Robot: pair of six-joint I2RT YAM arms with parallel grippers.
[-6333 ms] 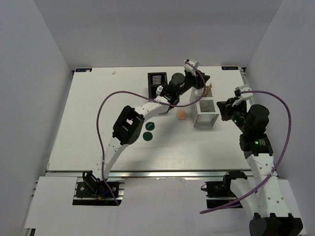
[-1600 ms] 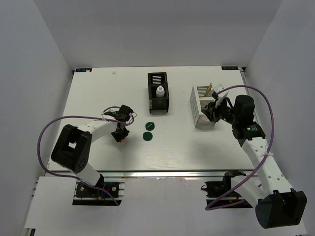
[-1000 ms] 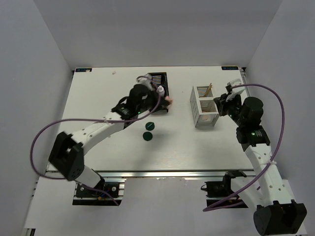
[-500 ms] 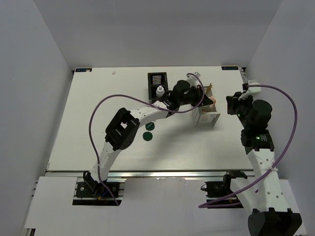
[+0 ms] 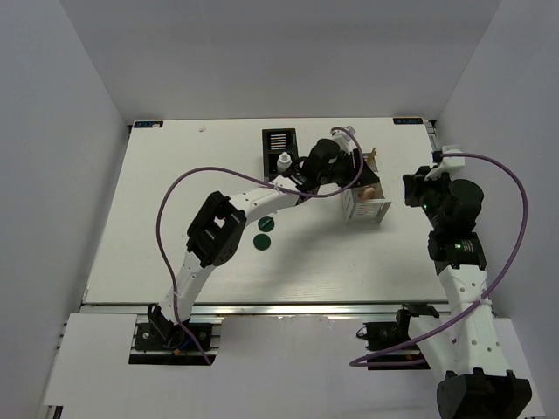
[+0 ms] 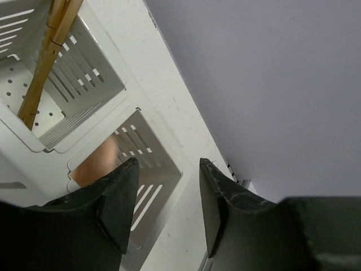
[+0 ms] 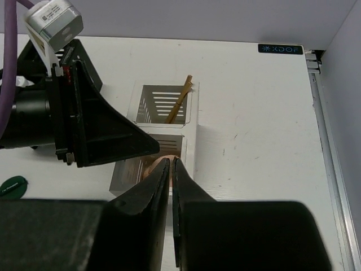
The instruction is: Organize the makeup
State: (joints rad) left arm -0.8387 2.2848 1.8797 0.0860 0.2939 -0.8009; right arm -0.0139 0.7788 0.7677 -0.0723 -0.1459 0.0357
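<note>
My left gripper [image 5: 356, 177] hangs open and empty over the white slotted organizer [image 5: 363, 215]. A peach puff [image 5: 369, 189] lies in the compartment next to the one holding the tan sticks [image 5: 371, 158]. In the left wrist view the puff [image 6: 95, 165] sits partly behind my left finger, and the gripper [image 6: 168, 169] is open. My right gripper [image 7: 171, 161] is shut and empty, just right of the organizer [image 7: 189, 141]. Two dark green discs [image 5: 265, 232] lie on the table. A white bottle [image 5: 284, 161] stands in the black organizer [image 5: 279, 185]. The pencil-like tubes are in the white organizer.
The left arm reaches across the table's middle to the white organizer, its cable looping above. The right arm [image 5: 454, 227] stands close on the organizer's right. The table's far edge and the right wall are near the organizer.
The left gripper carried the peach puff from the table's left over to the white organizer. It has opened, and the puff now lies in the compartment. The right gripper barely moved.
</note>
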